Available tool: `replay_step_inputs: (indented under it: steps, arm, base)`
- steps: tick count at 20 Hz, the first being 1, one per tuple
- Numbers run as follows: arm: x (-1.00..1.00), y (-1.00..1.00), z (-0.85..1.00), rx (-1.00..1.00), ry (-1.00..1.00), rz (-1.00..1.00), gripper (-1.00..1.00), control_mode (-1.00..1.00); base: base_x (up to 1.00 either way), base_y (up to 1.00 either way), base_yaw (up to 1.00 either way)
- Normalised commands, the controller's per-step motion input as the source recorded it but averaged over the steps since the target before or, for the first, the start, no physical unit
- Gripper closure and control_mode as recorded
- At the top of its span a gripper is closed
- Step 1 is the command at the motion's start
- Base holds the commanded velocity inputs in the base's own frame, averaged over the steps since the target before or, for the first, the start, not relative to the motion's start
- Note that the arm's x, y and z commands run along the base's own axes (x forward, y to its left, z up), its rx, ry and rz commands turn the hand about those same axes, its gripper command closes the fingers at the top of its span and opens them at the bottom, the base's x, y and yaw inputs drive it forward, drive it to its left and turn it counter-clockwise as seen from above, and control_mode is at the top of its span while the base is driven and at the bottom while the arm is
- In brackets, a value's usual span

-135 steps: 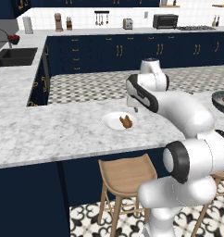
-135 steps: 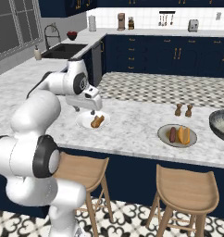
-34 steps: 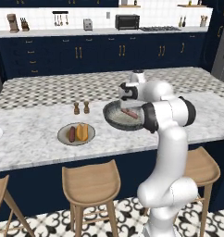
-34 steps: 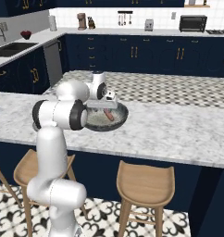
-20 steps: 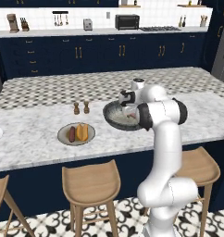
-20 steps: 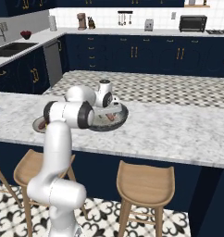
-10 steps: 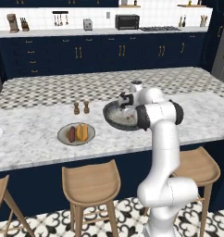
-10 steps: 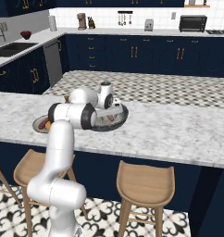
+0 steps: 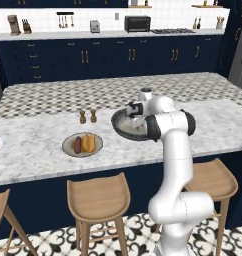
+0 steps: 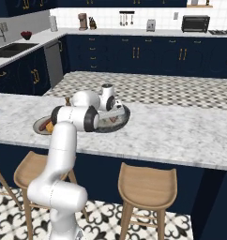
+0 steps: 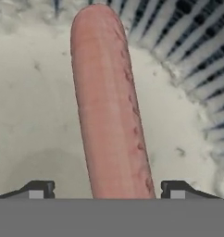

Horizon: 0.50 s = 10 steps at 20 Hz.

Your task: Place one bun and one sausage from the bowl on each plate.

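Progress looks roughly three-quarters done: the beige plate already carries what we take to be a sausage and a bun, though small and blurry. We have the gripper lowered into the dark-grey bowl on the marble counter, its jaws spread wide on either side of a sausage, not yet clamped. The white plate's sausage remains.

No legible text, label, brand, number or sign observed on any object, appliance or cabinet in these views.
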Motion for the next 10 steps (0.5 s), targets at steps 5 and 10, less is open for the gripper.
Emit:
replay_step_inputs:
  steps: [5, 10]
  arm:
    - [0.10, 0.00, -0.18, 0.00, -0.01, 0.00, 1.00, -1.00]
    - [-0.07, 0.00, 0.21, 0.00, 0.00, -0.08, 1.00, -1.00]
  base:
    - [0.00, 0.00, 0.00]
    - [0.00, 0.00, 0.00]
